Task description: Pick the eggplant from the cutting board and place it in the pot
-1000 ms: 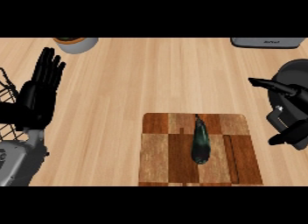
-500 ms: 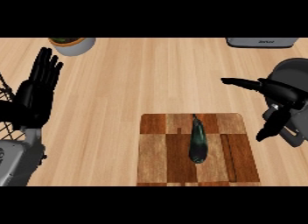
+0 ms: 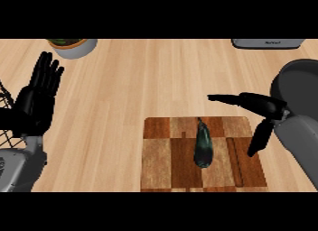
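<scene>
A dark purple eggplant (image 3: 203, 145) lies lengthwise on the chequered wooden cutting board (image 3: 165, 169), stem end pointing away from me. My right hand (image 3: 263, 107) hovers over the board's far right corner, open, fingers spread, with one finger stretched left above the board's top edge and the thumb hanging down at the right of the eggplant. It touches nothing. The dark grey pot (image 3: 307, 83) sits at the right edge, partly behind that arm. My left hand (image 3: 36, 101) rests open at the left, fingers up.
A black wire basket (image 3: 0, 92) stands at the left edge beside my left hand. A grey bowl with greenish contents (image 3: 72, 46) is at the far left, and a grey appliance (image 3: 267, 43) at the far right.
My right hand has travelled left from beside the pot to a spot over the board's right side, closer to the eggplant. The left hand has stayed still.
</scene>
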